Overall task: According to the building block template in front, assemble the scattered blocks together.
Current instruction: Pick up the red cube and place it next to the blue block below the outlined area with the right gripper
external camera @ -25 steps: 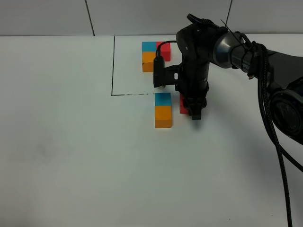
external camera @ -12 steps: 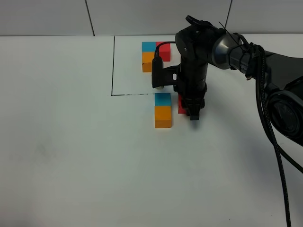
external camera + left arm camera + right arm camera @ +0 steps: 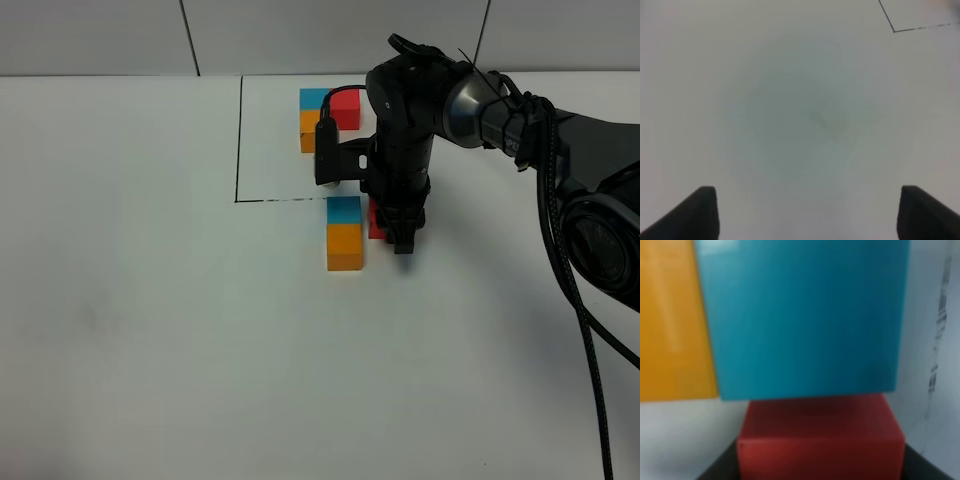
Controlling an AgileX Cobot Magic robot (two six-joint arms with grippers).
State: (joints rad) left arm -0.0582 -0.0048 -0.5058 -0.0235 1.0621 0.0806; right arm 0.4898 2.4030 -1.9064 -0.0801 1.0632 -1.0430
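Note:
The building block template, a blue (image 3: 315, 98), red (image 3: 347, 108) and orange (image 3: 311, 131) cluster, sits inside the thin black frame (image 3: 240, 140) at the back. Just below the frame line lie the scattered blocks: a teal-blue cube (image 3: 344, 209) with an orange cube (image 3: 344, 246) joined in front of it. A red cube (image 3: 373, 218) lies just off the blue one's right side. My right gripper (image 3: 402, 238) points down, shut, pressed against the red cube's right face and partly hiding it. The right wrist view shows the red cube (image 3: 820, 440) close to the blue cube (image 3: 805, 315) beside the orange one (image 3: 672, 320). My left gripper (image 3: 805, 215) is open over bare table.
The white table (image 3: 150, 330) stretches wide to the left and front. The right arm and its cables (image 3: 570, 210) cross the right side. A corner of the black frame line (image 3: 895, 30) shows in the left wrist view. The left arm is outside the exterior high view.
My right gripper has slid left, pushing the red cube toward the blue cube but not yet against it. The blue and orange cubes and the left gripper have not moved.

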